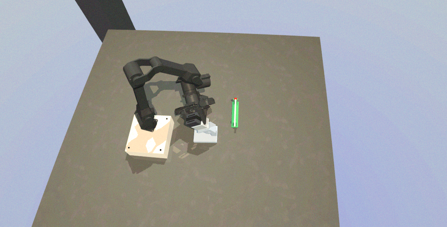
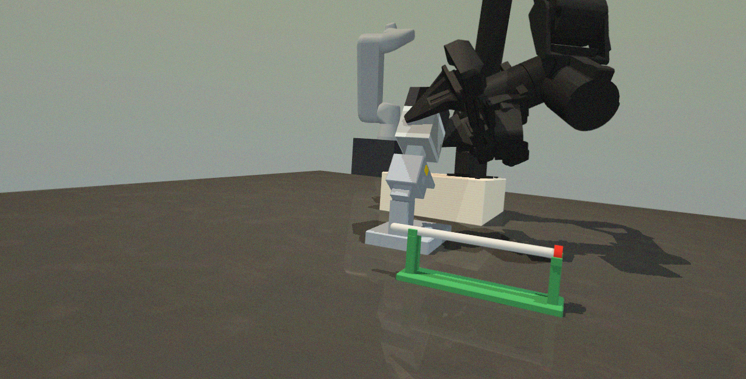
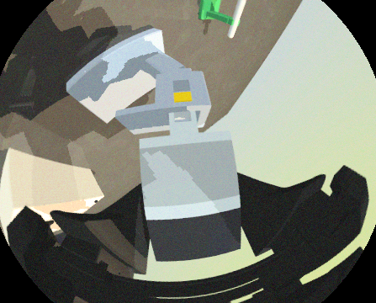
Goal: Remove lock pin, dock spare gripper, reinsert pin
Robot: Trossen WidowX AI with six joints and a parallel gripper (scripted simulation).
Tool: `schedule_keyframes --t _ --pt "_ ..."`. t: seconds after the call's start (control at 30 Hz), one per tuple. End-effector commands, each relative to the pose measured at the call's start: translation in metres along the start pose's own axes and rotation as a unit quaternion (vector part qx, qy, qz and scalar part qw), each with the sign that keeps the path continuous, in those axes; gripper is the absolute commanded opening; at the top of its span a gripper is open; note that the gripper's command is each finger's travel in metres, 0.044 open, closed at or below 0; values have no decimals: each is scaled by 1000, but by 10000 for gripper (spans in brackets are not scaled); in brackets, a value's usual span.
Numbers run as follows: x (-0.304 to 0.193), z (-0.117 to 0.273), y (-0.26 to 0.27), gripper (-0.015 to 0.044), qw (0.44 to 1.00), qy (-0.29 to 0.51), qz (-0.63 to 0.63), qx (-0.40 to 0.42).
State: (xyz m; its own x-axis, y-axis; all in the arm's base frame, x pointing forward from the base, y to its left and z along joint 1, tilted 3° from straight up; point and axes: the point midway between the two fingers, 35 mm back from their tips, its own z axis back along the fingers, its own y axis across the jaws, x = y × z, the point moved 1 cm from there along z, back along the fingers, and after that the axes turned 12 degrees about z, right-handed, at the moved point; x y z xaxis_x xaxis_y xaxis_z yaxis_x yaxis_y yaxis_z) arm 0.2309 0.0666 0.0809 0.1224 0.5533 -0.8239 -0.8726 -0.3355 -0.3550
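Observation:
My gripper (image 1: 200, 123) (image 2: 424, 125) (image 3: 191, 198) is shut on the spare gripper, a pale grey block (image 1: 202, 126) (image 2: 417, 134) (image 3: 188, 168) with a dark end, and holds it tilted above the mount. Its spigot (image 2: 415, 150) (image 3: 183, 128) is at the mouth of the tilted socket (image 2: 407, 169) (image 3: 166, 93) with a yellow mark. Part of the spigot's hole still shows outside in the wrist view; contact cannot be told. The mount's base (image 1: 204, 139) (image 2: 386, 238) stands on the table. The white lock pin (image 1: 235, 113) (image 2: 479, 239) (image 3: 237, 18) with a red end lies across the green rack (image 1: 237, 117) (image 2: 485, 290) (image 3: 219, 17).
The cream base block (image 1: 149, 155) (image 2: 432, 199) (image 3: 49, 177) under the arm stands close beside the mount. The rack stands on the mount's other side. A grey arm-like shape (image 2: 369, 79) and a dark block (image 2: 371, 157) show behind the table.

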Motion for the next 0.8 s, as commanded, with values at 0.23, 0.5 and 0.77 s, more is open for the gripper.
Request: schedule_keyframes --t 0.23,0.5,0.77 --pt "11 -8 -4 0 1000 4 0 -6" --pt "19 -13 -7 0 1000 4 0 -6" --pt "17 -12 -3 0 1000 3 3 -1"
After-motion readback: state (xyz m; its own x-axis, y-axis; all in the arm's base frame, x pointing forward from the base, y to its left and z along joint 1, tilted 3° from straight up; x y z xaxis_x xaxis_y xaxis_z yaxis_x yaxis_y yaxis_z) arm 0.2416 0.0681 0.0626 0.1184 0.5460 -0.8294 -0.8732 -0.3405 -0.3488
